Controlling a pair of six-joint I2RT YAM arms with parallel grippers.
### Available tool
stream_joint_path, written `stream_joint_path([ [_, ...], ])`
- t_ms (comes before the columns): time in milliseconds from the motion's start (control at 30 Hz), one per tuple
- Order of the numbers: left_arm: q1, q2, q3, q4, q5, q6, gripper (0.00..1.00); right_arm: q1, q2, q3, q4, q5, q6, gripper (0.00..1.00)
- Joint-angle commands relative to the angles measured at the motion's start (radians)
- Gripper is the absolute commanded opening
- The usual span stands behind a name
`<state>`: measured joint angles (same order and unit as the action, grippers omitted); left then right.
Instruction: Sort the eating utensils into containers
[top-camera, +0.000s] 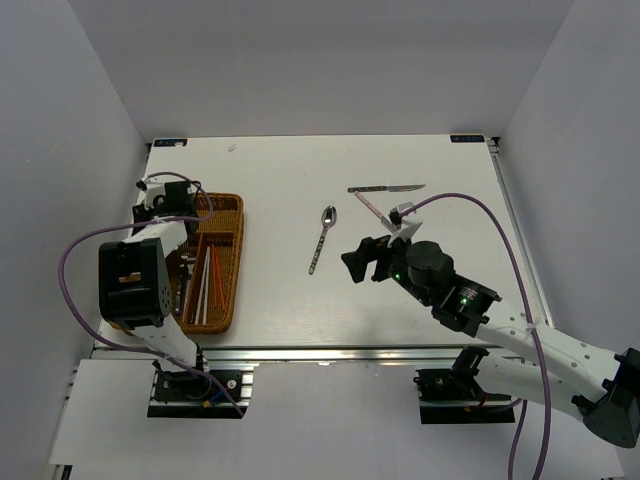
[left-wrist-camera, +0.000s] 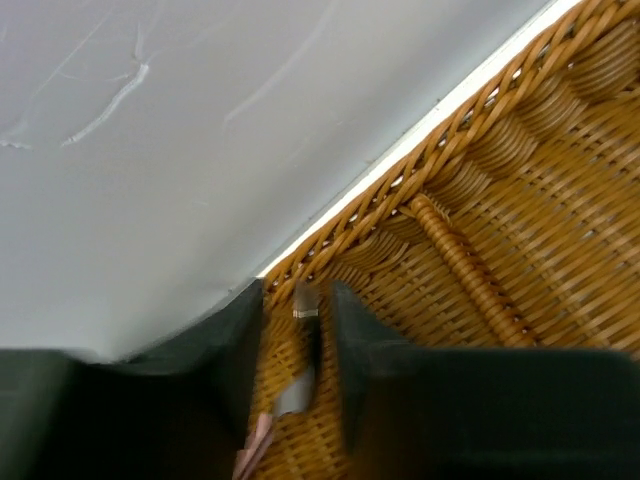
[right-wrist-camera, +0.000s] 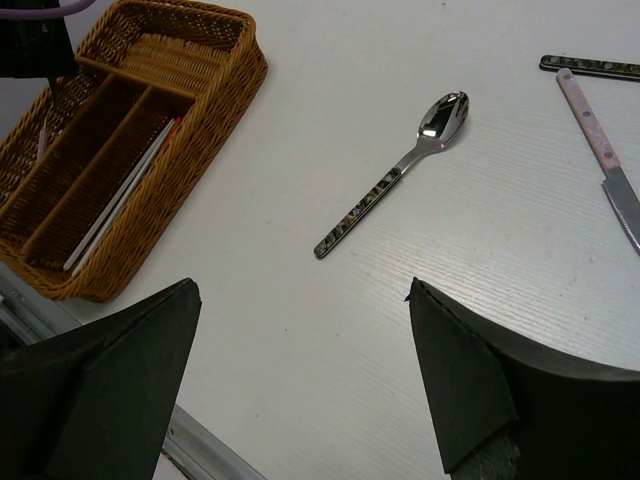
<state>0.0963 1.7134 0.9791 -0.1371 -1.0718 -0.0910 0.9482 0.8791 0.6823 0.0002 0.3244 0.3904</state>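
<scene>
The brown wicker tray (top-camera: 236, 214) lies at the table's left; red and white chopsticks (top-camera: 208, 281) rest in one long slot, also in the right wrist view (right-wrist-camera: 118, 207). My left gripper (top-camera: 165, 200) is down in the tray's far end (left-wrist-camera: 480, 130). Its jaws (left-wrist-camera: 298, 292) stand slightly apart around a silver, pink-handled utensil (left-wrist-camera: 296, 392) that does not fill the gap. My right gripper (top-camera: 362, 262) hangs wide open and empty above the table (right-wrist-camera: 300, 285). A dark-handled spoon (top-camera: 322, 238) (right-wrist-camera: 400, 170) lies just beyond it.
A dark-handled knife (top-camera: 386, 188) (right-wrist-camera: 590, 66) and a pink-handled knife (top-camera: 371, 207) (right-wrist-camera: 596, 142) lie at the table's centre-right. Grey walls close in the table on three sides. A metal rail (top-camera: 330, 353) runs along the near edge.
</scene>
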Motion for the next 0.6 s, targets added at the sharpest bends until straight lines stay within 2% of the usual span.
stream_joint_path([
  [0,0.003,-0.058,0.01,-0.021,-0.007,-0.029,0.47,-0.005,-0.006,0.029,0.026,0.002,0.007,0.89],
  [133,0.002,-0.132,0.018,-0.05,-0.001,-0.036,0.64,-0.005,0.003,0.04,0.021,0.013,0.002,0.89],
  [233,-0.001,-0.213,0.056,-0.12,0.01,-0.061,0.7,-0.003,0.037,0.057,0.008,0.027,0.011,0.89],
  [300,-0.01,-0.271,0.079,-0.171,0.03,-0.078,0.79,-0.006,0.084,0.077,-0.021,0.066,0.039,0.89],
  [333,-0.015,-0.306,0.078,-0.171,0.047,-0.07,0.97,-0.005,0.104,0.107,-0.047,0.08,0.044,0.89],
  [400,-0.032,-0.426,0.078,-0.19,0.12,-0.075,0.98,-0.005,0.165,0.141,-0.109,0.132,0.077,0.89],
  [467,-0.038,-0.557,0.09,-0.25,0.179,-0.146,0.98,-0.006,0.21,0.193,-0.167,0.175,0.1,0.89],
  [567,-0.038,-0.72,0.11,-0.335,0.358,-0.211,0.98,-0.006,0.317,0.292,-0.251,0.26,0.157,0.89],
])
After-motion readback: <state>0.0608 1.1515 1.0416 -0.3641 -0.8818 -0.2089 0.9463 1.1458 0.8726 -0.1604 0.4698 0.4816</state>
